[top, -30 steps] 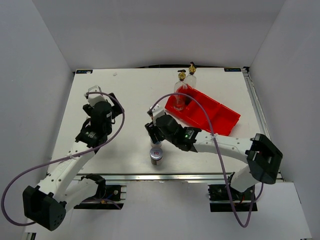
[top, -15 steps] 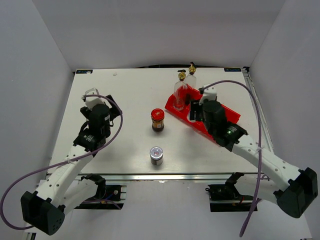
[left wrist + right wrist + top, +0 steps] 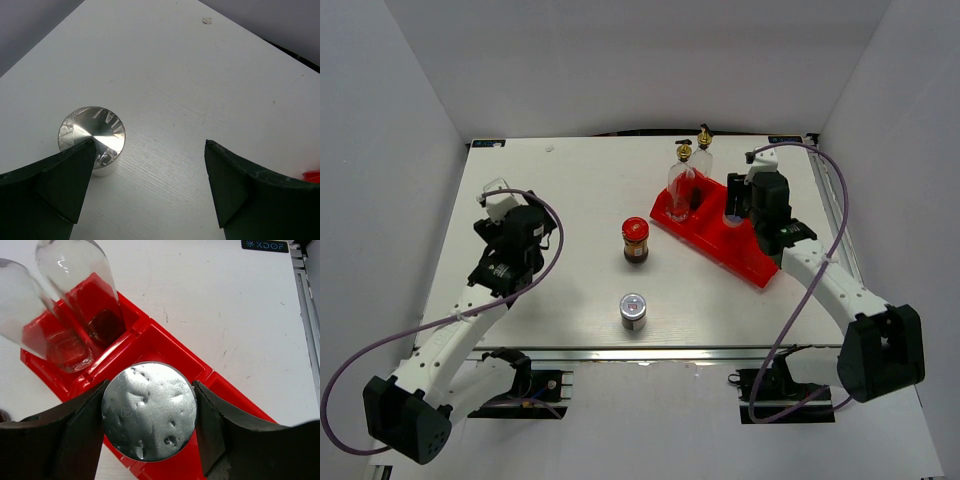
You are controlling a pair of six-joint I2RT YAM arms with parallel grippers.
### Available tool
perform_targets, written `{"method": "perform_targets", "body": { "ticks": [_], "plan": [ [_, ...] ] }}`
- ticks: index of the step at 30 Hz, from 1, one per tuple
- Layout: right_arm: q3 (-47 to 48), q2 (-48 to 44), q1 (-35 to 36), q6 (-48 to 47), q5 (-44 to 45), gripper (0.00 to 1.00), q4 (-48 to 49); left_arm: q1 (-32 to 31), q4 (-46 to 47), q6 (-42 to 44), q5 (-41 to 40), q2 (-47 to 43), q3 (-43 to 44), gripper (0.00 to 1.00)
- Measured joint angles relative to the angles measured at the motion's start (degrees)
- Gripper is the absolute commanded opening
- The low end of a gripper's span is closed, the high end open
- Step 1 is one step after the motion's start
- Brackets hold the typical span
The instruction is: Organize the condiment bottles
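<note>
My right gripper (image 3: 150,390) is shut on a silver-capped shaker (image 3: 148,415) and holds it over the middle compartment of the red tray (image 3: 235,390); in the top view this gripper (image 3: 733,208) is at the tray (image 3: 760,262). Two clear glass bottles (image 3: 681,180) (image 3: 703,165) with gold-and-black spouts stand in the tray's left compartment; they also show in the right wrist view (image 3: 27,315) (image 3: 80,275). My left gripper (image 3: 150,145) is open, with a second silver-capped shaker (image 3: 92,132) on the table by its left finger. The red-lidded jar (image 3: 635,240) and a third silver-capped shaker (image 3: 634,309) stand mid-table.
The left gripper (image 3: 492,205) is over the table's left part and hides its shaker from the top camera. The tray's right compartment lies under the right arm. White walls close in the table at the back and both sides.
My right arm swung from the table's middle to the red tray and now holds a shaker over its middle compartment. The red-lidded jar came into sight. The left gripper shifted slightly left.
</note>
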Motion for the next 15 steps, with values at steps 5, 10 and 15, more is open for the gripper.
{"method": "perform_targets", "body": {
  "ticks": [5,10,15],
  "plan": [
    [0.3,5.5,-2.1,-0.9,-3.2,0.12,3.4,0.0,-2.7,-1.8,-2.3,1.0,1.8,0.98],
    [0.3,11.0,-2.3,-1.4,-3.8,0.15,6.9,0.8,-4.8,-3.5,-3.4,2.8,3.0,0.98],
    [0.3,13.5,-2.5,-1.8,-2.9,0.48,9.2,3.5,-6.4,-4.4,-2.9,3.5,3.0,0.98]
  ]
}}
